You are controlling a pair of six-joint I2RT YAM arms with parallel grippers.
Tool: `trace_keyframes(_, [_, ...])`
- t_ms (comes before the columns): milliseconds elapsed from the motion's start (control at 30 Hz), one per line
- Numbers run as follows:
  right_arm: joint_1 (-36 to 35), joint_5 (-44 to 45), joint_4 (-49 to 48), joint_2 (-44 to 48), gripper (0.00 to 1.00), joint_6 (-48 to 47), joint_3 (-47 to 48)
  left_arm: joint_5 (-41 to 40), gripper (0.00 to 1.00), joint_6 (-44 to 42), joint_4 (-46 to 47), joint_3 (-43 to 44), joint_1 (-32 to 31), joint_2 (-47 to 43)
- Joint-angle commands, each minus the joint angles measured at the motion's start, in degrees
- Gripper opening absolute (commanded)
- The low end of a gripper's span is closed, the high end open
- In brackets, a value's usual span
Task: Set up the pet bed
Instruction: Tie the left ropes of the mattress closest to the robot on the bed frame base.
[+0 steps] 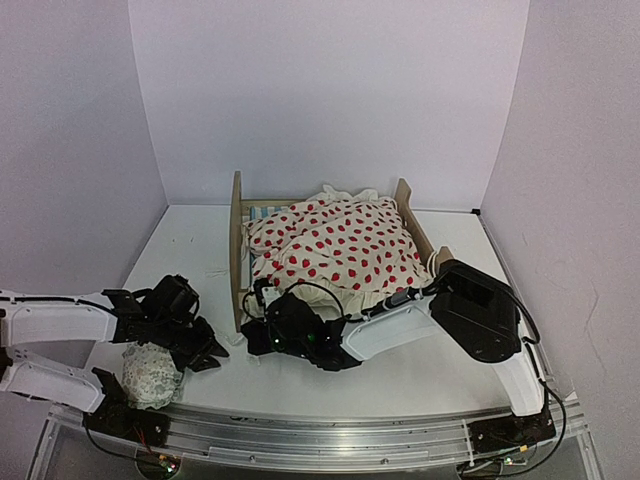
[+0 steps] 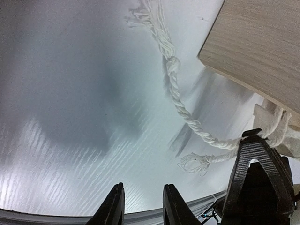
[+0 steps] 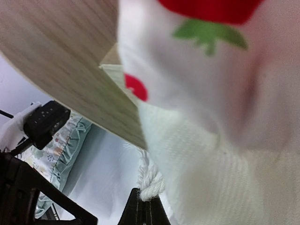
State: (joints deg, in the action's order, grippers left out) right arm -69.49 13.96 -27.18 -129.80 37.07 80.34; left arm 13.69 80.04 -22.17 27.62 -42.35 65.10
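Pinching twisted white cord [image 3: 150, 178] w/ rt claw [image 3: 143, 202].

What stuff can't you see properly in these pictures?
Mattress: top view, blanket covers all but a striped corner.
Blanket: right wrist view, too close, blurred.
Right gripper: right wrist view, bottom edge cuts it off; only its tips pinching the cord show.
Pillow: top view, left arm covers its edge.
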Motion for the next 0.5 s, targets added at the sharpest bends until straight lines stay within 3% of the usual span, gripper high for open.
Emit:
trace_keyframes(0, [-0.26, 1.57, 0.95, 4.34, 0.0, 0.34, 0.44, 2.57, 0.33, 2.21, 10.76, -1.16, -0.13, 2.75])
trace_keyframes(233, [0.06, 1.01, 2.05, 6.16, 0.0, 0.61, -0.38, 2.81, 0.44, 7.91, 24.57, -7.17, -0.14, 4.73])
trace_keyframes(467, [0.55, 2.12, 3.27, 7.85, 0.0, 5.44, 0.15, -3.15, 0.46, 17.99, 32.94, -15.89, -0.37, -3.98])
